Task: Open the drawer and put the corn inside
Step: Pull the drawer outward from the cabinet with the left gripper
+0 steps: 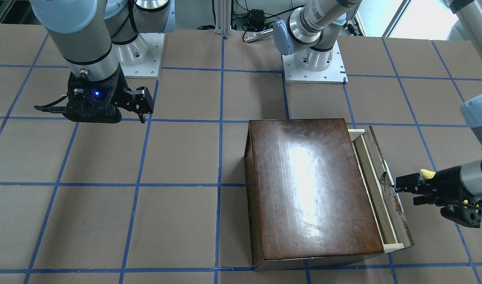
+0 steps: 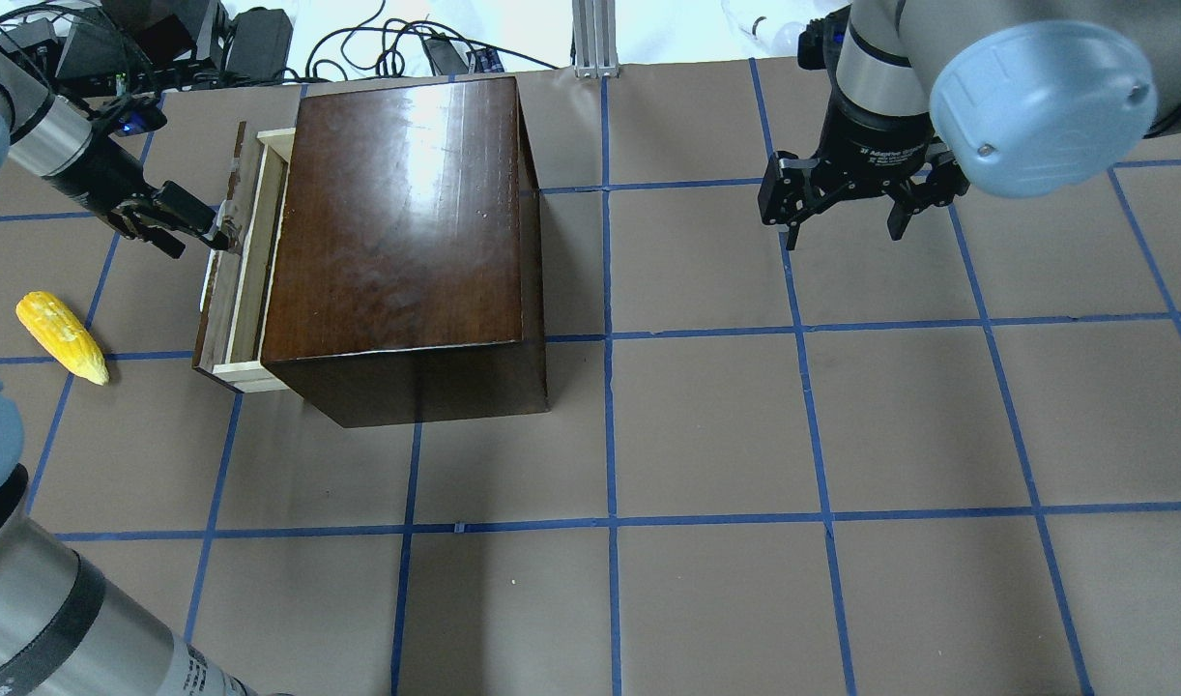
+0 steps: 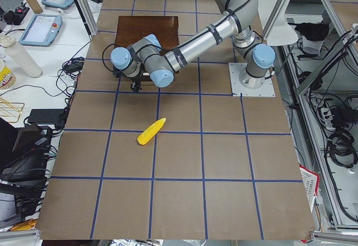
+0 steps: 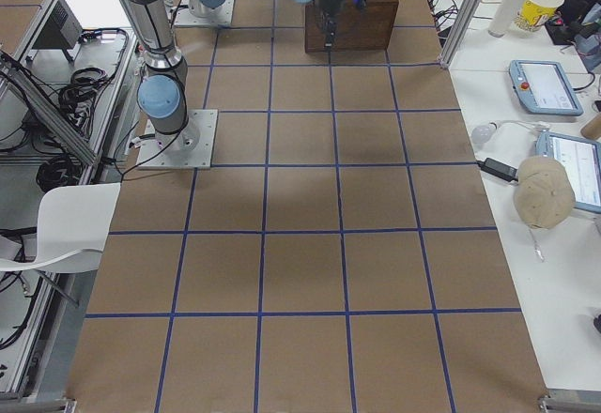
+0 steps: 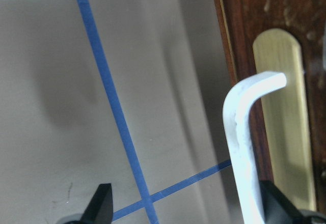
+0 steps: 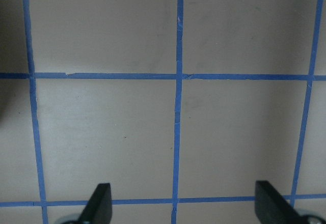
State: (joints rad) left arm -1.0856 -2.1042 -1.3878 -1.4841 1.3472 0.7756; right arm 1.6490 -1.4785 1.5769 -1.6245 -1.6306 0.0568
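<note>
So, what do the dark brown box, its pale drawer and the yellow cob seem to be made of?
Glossy dark brown box: varnished wood, by the grain and bright glare on its top. Shallow pale drawer tray: bare, matt wood, probably unfinished. Yellow tapered corn cob: likely plastic, its colour being even.

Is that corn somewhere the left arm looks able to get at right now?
Probably yes. The corn lies on bare table near the left gripper, which is open at the drawer front, with nothing between them.
</note>
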